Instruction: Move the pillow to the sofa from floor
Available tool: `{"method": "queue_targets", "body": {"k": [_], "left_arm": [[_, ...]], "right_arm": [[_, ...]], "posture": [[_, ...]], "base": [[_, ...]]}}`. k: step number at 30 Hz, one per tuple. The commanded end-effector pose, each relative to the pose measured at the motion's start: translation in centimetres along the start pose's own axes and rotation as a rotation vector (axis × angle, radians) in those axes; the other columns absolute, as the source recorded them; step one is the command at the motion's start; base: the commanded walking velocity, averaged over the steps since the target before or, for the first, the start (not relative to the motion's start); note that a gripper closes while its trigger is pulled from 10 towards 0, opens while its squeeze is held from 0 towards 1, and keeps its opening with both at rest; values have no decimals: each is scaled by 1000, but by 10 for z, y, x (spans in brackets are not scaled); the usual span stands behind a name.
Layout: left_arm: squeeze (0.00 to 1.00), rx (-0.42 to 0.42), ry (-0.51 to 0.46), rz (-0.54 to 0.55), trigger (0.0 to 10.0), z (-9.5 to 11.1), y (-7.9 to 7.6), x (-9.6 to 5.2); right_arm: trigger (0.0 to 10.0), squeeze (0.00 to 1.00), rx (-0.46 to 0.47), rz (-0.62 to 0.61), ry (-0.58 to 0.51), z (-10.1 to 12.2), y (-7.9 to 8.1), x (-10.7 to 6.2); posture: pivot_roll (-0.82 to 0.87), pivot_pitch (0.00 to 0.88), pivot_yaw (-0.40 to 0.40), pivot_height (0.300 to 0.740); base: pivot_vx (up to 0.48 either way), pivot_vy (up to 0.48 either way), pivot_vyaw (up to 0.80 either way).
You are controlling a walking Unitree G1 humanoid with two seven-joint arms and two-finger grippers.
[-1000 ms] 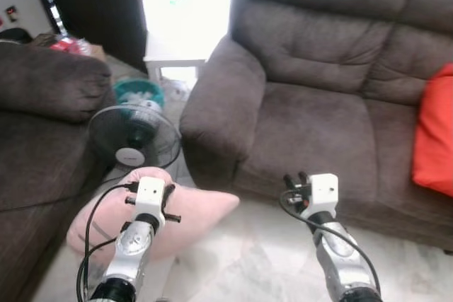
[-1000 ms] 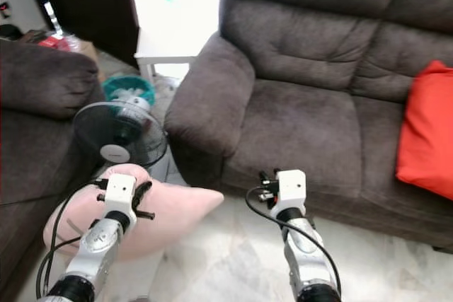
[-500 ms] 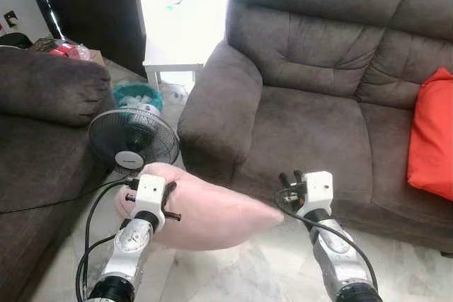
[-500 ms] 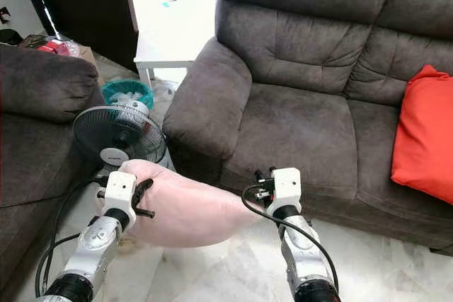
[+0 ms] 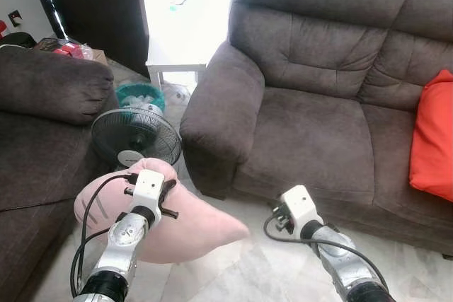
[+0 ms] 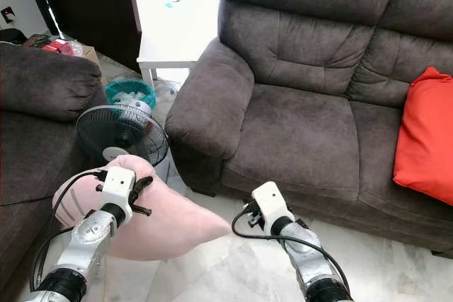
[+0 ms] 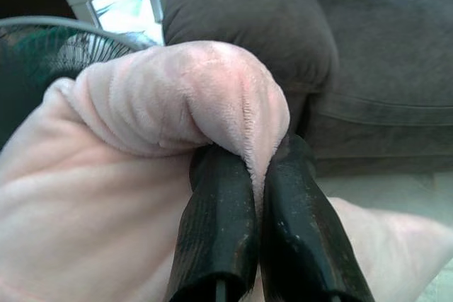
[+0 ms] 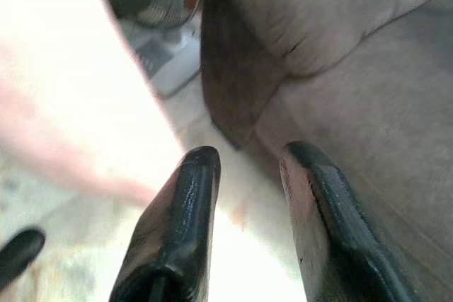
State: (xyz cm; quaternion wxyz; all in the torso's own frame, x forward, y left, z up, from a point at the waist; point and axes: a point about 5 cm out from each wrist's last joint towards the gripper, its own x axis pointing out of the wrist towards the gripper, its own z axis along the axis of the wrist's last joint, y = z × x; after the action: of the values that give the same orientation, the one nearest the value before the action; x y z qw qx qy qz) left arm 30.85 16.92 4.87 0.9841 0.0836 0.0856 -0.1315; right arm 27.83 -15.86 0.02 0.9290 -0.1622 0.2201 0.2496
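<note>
Living room, robot facing a dark brown sofa (image 5: 318,114). The left tool (image 7: 256,175) is clamped tight on a fold of the pink pillow (image 5: 180,228): in the left wrist view both black fingers (image 7: 216,224) pinch a bunched ridge of the plush fabric between them. The pillow hangs from that grip at the robot's lower left, its far corner pointing toward the sofa's base; whether its underside touches the pale marble floor (image 5: 241,274) can't be told. It sits in front of the sofa's left armrest (image 5: 216,107), not on the seat.

The right tool (image 8: 248,196) hovers low over the floor just in front of the sofa's front edge, w/ its two fingers (image 8: 177,224) parted and nothing between them. In the right wrist view the pillow's pale edge lies to one side of the fingers, apart from them, and the armrest is ahead.

A black pedestal fan (image 5: 136,138) stands on the floor just behind the pillow, btwn the sofa's armrest and a second brown sofa (image 5: 42,114) at far left. A teal basket (image 5: 140,93) sits behind the fan, near a white counter (image 5: 177,58). An orange-red cushion (image 5: 432,139) leans on the right end of the sofa seat. A dark door (image 5: 92,1) stands beyond, w/ bright light washing out the floor past it.
</note>
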Motion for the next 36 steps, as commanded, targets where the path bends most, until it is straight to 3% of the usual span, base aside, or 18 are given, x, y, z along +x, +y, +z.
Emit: {"method": "queue_targets", "body": {"k": [1, 10, 11, 12, 19, 24, 25, 26, 27, 33, 34, 36], "left_arm": [[0, 55, -117, -64, 10000, 32, -7, 10], [0, 162, -119, -218, 10000, 37, -17, 8], [0, 169, -116, -218, 10000, 38, -16, 9], [0, 174, -113, -219, 10000, 38, -16, 9], [0, 210, -111, -216, 10000, 44, -15, 16], [0, 215, -129, -227, 10000, 51, -21, 21], [0, 213, -134, -229, 10000, 53, -23, 22], [0, 213, -136, -229, 10000, 53, -23, 22], [0, 214, -140, -232, 10000, 54, -24, 23], [0, 222, -148, -246, 10000, 56, -27, 23], [0, 225, -148, -252, 10000, 55, -27, 23], [0, 227, -148, -258, 10000, 55, -27, 22]], "right_arm": [[10000, 0, -50, 5, 93, -14, 2, -2], [10000, 0, -41, 12, 139, -27, 17, -2], [10000, 937, -38, 14, 136, -26, 18, -2], [10000, 1000, -37, 16, 134, -26, 18, -1], [10000, 1000, -128, 9, 159, -25, 15, 0], [10000, 1000, -118, 32, 172, -26, 18, 0], [10000, 549, -116, 51, 174, -26, 20, 0], [10000, 549, -117, 59, 174, -26, 21, 0], [10000, 169, -115, 65, 175, -26, 22, 1], [10000, 165, -104, 81, 183, -27, 26, 1], [10000, 1000, -83, 92, 186, -28, 28, 0], [10000, 1000, -73, 105, 189, -29, 29, 0]], "posture": [[84, 67, -81, 740], [93, 59, -82, 740], [92, 58, -81, 740], [92, 58, -81, 740], [90, 43, -84, 740], [86, 35, -84, 740], [86, 32, -85, 740], [86, 32, -85, 740], [86, 32, -85, 740], [86, 19, -83, 740], [86, 15, -82, 740], [86, 15, -82, 740]], "base": [[0, 0, 0], [0, 0, 0], [0, 0, 0], [0, 0, 0], [0, 0, 0], [0, 0, 0], [0, 0, 0], [0, 0, 0], [0, 0, 0], [0, 0, 0], [0, 0, 0], [0, 0, 0]]}}
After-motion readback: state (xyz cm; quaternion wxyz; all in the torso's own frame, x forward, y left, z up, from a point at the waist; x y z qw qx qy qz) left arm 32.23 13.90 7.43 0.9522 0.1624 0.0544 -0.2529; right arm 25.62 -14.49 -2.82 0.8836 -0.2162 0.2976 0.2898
